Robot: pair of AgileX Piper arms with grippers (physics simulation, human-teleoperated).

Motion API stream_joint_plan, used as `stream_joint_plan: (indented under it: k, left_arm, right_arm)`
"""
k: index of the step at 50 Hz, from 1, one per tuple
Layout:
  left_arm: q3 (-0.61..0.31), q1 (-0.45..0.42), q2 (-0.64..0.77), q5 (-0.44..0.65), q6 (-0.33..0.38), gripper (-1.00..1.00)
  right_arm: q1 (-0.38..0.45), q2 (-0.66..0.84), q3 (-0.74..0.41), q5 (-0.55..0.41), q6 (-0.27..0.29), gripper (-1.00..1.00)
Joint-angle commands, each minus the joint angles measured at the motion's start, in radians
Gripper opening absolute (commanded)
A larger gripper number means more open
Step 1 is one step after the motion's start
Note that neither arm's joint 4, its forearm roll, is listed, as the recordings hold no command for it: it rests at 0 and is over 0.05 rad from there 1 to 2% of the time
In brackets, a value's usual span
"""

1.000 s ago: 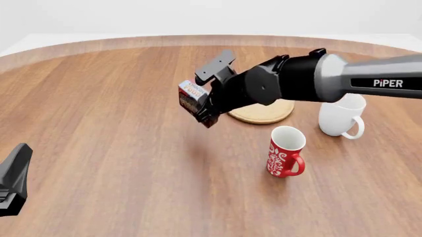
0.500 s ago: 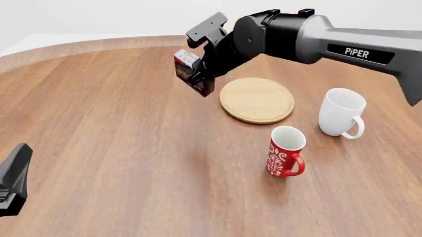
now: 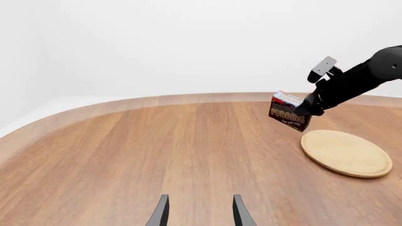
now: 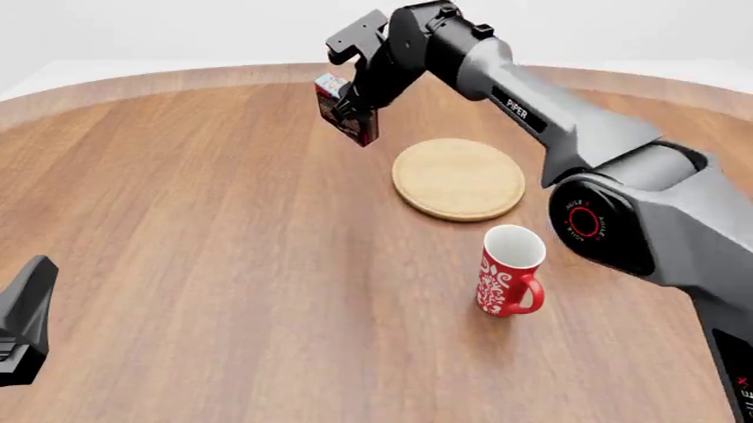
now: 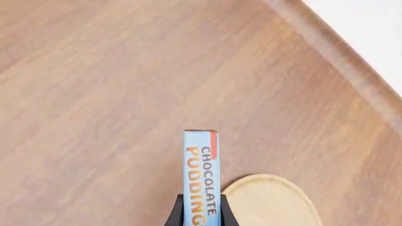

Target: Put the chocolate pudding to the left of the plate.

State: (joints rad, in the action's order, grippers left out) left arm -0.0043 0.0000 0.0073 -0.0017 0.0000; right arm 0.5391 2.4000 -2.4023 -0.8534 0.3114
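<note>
Aloft, chocolate pudding (image 4: 345,112) pinched between right fingers (image 5: 198,213), tilted, well above table (image 4: 212,247), up-left of plate (image 4: 458,178). Box's long axis runs straight out from fingers. Left fingers (image 3: 199,212) parted, empty, far off. Legible: "CHOCOLATE PUDDING" on box edge; "PIPER" on right arm (image 4: 553,115). Red mug (image 4: 509,270) nearer camera.

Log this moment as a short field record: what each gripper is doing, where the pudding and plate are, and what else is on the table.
right gripper: shut on the chocolate pudding, held in the air, tilted
pudding position: above the table, left of and beyond the plate, not set down
plate: flat on the table, nothing on it
left gripper: open, empty, low near the table's near left edge
other items: red patterned mug upright, nearer than the plate
task status: placement not yet done
</note>
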Motion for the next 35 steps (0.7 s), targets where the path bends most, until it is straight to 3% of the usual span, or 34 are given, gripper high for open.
stream_joint_plan:
  k: [1,35]
  left_arm:
    - [0.0,0.0,0.0,0.0,0.0,1.0]
    - [0.0,0.0,0.0,0.0,0.0,1.0]
  right_arm:
    - [-0.013,0.226,-0.4,-0.192,0.008,-1.0]
    - [-0.003,0.32,-0.425,-0.23,0.008,-1.0]
